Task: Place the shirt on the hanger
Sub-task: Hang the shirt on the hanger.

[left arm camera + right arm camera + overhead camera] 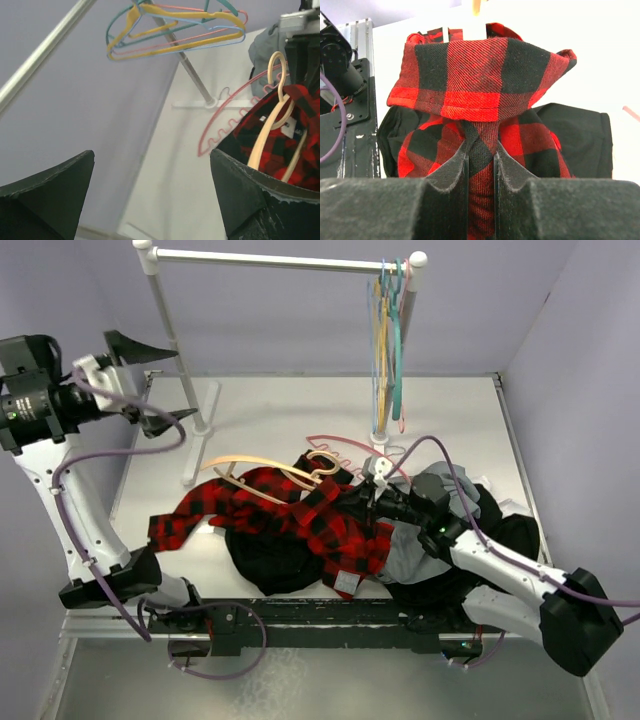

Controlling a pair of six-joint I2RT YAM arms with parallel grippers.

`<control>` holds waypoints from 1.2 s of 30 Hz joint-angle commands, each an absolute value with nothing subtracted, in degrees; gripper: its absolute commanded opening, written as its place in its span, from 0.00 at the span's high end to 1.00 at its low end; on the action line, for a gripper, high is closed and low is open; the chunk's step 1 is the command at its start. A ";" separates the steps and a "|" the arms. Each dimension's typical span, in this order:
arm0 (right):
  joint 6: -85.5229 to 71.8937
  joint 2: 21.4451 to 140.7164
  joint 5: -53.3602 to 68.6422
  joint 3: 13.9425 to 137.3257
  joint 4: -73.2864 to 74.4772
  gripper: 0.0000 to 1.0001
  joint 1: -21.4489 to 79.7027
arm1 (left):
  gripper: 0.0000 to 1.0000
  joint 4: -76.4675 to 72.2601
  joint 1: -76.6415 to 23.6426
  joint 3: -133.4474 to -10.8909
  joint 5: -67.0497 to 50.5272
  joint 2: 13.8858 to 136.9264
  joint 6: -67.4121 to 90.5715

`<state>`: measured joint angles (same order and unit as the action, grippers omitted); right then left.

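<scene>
The red-and-black plaid shirt (300,515) lies crumpled at the middle of the table, one sleeve stretched left. The pale tan hanger (262,473) lies on and partly inside the shirt's upper part, its hook (322,466) by the collar; it also shows in the left wrist view (274,117). My right gripper (377,502) is shut on a bunched fold of the shirt (481,170) near the collar. My left gripper (150,380) is open and empty, raised at the far left, well apart from the shirt.
A plain black garment (272,558) lies under the shirt and a grey one (420,540) lies under my right arm. A pink wavy hanger (345,448) lies on the table. A white rack (280,260) at the back carries several coloured hangers (390,330).
</scene>
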<state>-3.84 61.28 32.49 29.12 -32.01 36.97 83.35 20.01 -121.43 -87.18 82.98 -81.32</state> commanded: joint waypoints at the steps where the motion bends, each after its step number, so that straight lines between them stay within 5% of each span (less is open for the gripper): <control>1: 2.11 56.29 36.08 25.87 -47.28 1.00 37.05 | 0.01 77.55 26.47 -122.42 -96.25 87.12 -42.80; 6: 5.04 53.83 39.65 24.00 -49.63 1.00 37.10 | 0.01 42.16 27.00 -101.44 -77.99 76.40 -5.64; 8: 5.32 52.95 40.70 23.51 -50.70 1.00 37.17 | 0.01 42.05 26.99 -99.91 -71.51 73.71 -0.34; 14: 4.51 52.62 43.62 23.17 -54.88 1.00 37.14 | 0.01 34.23 27.91 -94.59 -92.63 75.81 14.22; 17: 2.99 53.37 43.14 23.13 -59.66 1.00 37.10 | 0.01 20.01 23.05 -88.61 -84.99 74.36 26.55; 23: -3.23 57.53 42.51 23.41 -74.14 1.00 37.01 | 0.00 31.75 15.95 -90.61 -72.56 75.43 21.83; 36: -13.09 71.39 31.84 28.84 -100.44 1.00 36.31 | 0.15 44.34 12.62 -90.16 -65.25 76.02 20.13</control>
